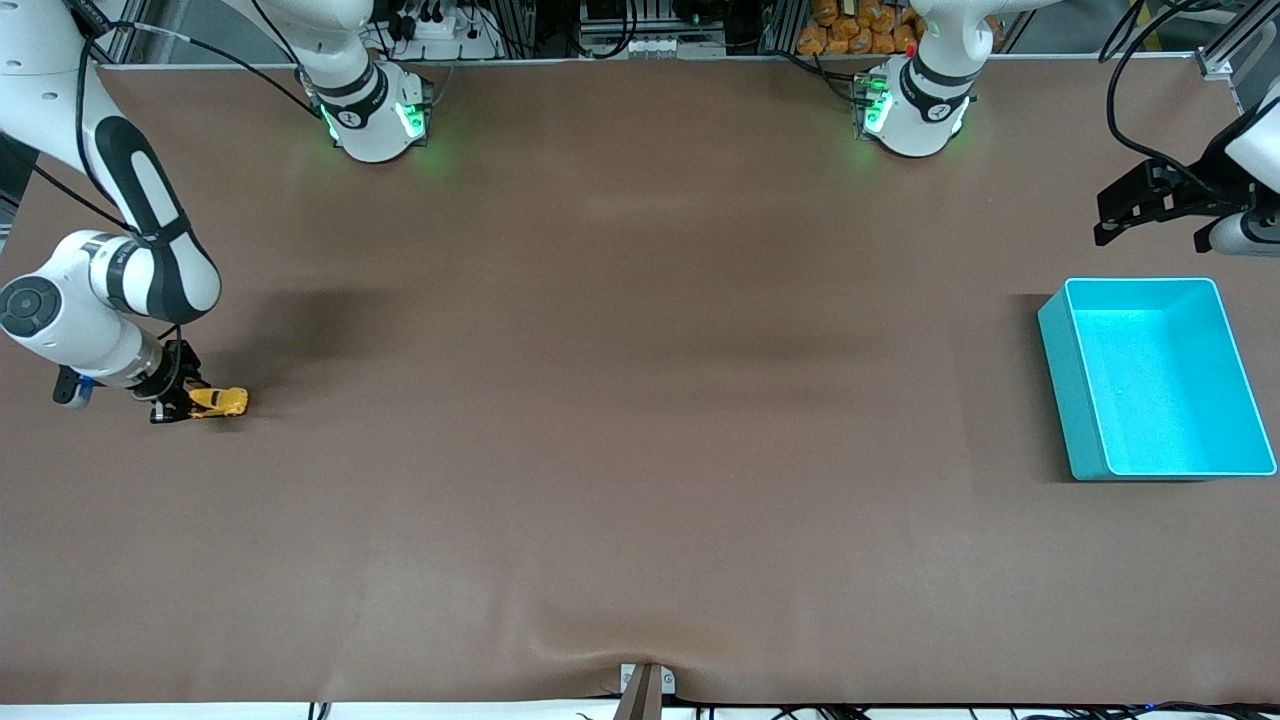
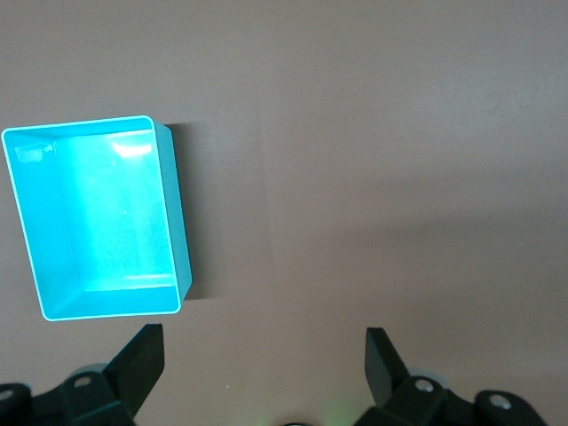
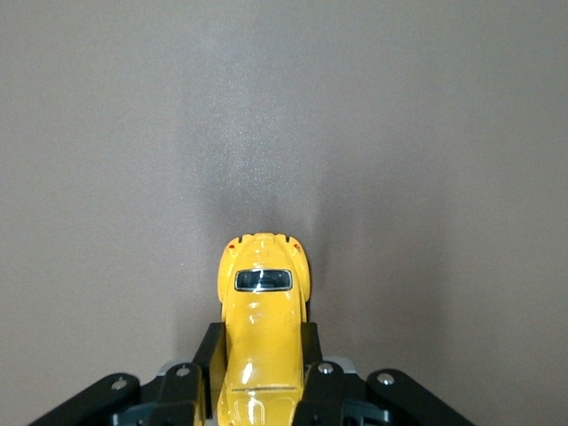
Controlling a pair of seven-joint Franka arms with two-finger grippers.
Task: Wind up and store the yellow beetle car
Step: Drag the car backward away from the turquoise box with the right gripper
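Note:
The yellow beetle car [image 1: 224, 402] is at the right arm's end of the table, low at the brown tabletop. My right gripper [image 1: 198, 404] is shut on it. In the right wrist view the black fingers [image 3: 209, 348] clamp both sides of the car [image 3: 263, 293], and its rounded end with a dark window sticks out past them. I cannot tell whether its wheels touch the table. The teal bin [image 1: 1066, 390] stands at the left arm's end and is empty. My left gripper [image 1: 1150, 232] hangs open and empty above the table beside the bin, farther from the front camera than it.
The brown table [image 1: 640, 400] is bare between the car and the bin. The left wrist view shows the bin [image 2: 178, 222] and its own open gripper [image 2: 262, 348] over bare table. The arm bases stand along the table's edge farthest from the front camera.

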